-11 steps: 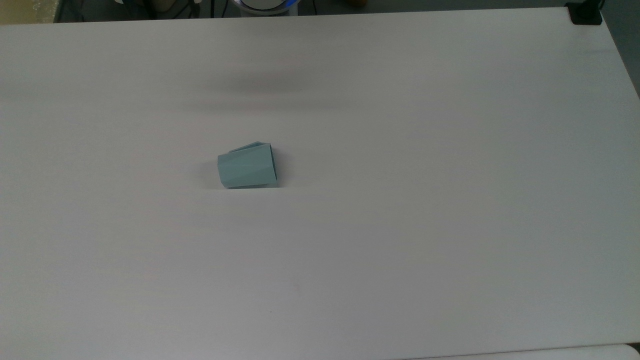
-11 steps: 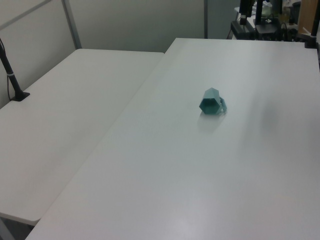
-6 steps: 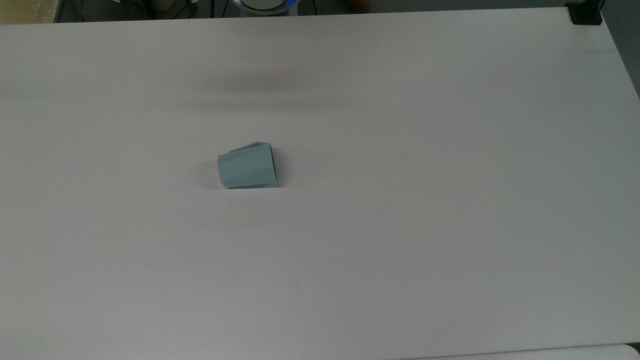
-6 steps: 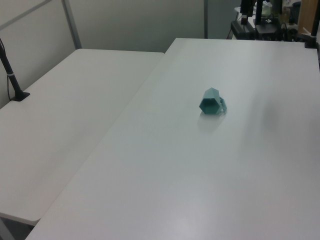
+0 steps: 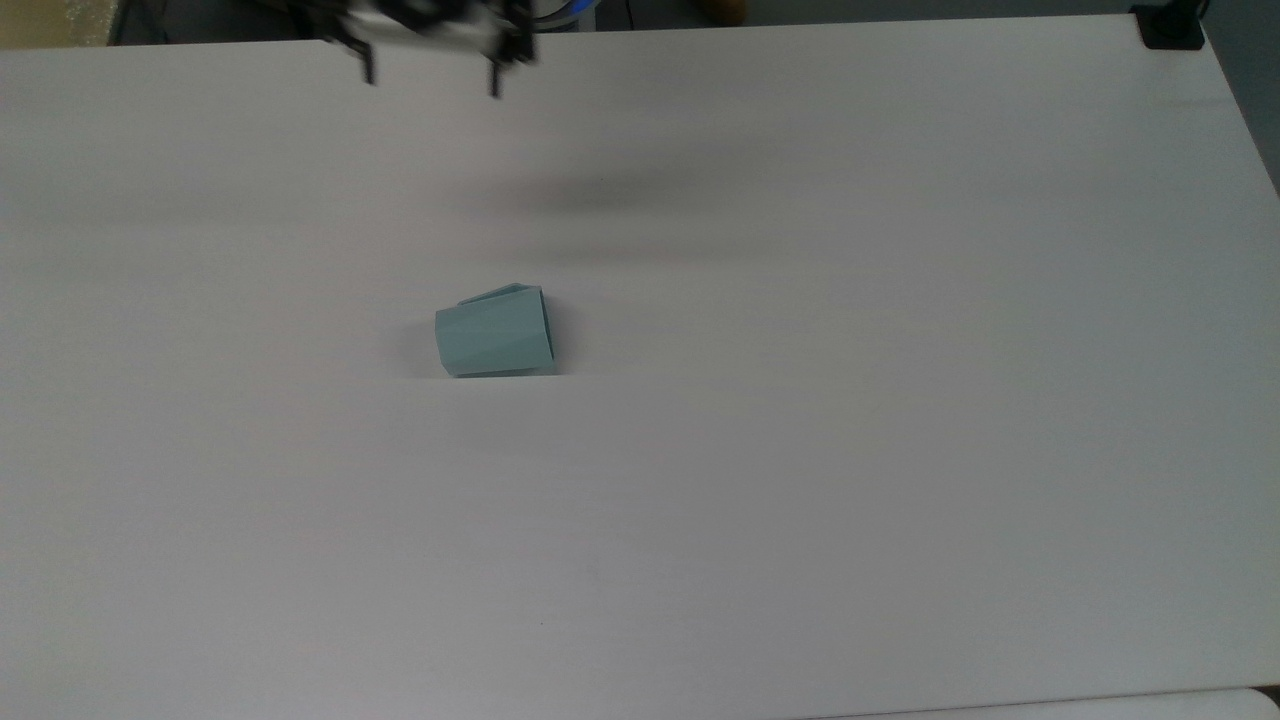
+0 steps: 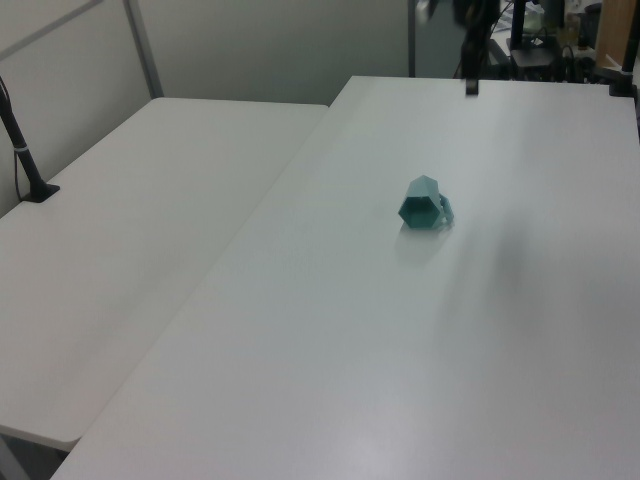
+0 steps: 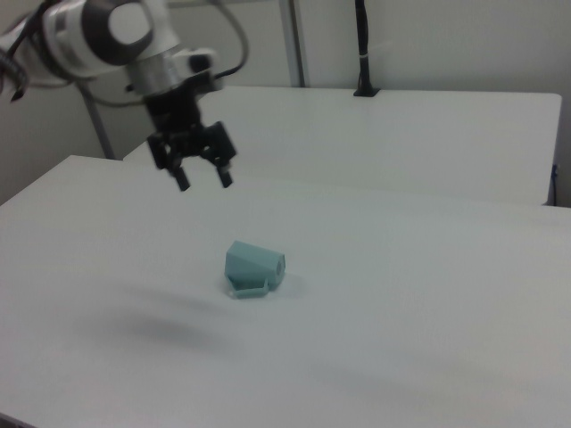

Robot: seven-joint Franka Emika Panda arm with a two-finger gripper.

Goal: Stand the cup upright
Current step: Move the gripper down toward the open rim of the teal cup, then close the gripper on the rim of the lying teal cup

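Observation:
The cup (image 5: 495,340) is pale teal and faceted, and it lies on its side on the white table (image 5: 800,450). In the top view its wider rim points right and its handle lies on the far side. Its hexagonal mouth faces the camera in the left view (image 6: 425,203). My gripper (image 5: 431,78) hangs open and empty near the top view's upper edge, well away from the cup. In the right view the gripper (image 7: 204,183) hovers above the table, up and to the left of the cup (image 7: 254,266). One finger (image 6: 470,82) shows at the left view's top.
A second white table (image 6: 150,210) adjoins this one on the left view's left, with a black post (image 6: 25,150) clamped to it. A black clamp (image 5: 1170,30) sits at the top view's upper right table corner. Dark equipment (image 6: 530,40) stands beyond the far edge.
The gripper has come into the top and left views from the far edge, and its shadow on the table has shifted and darkened. The cup has not moved.

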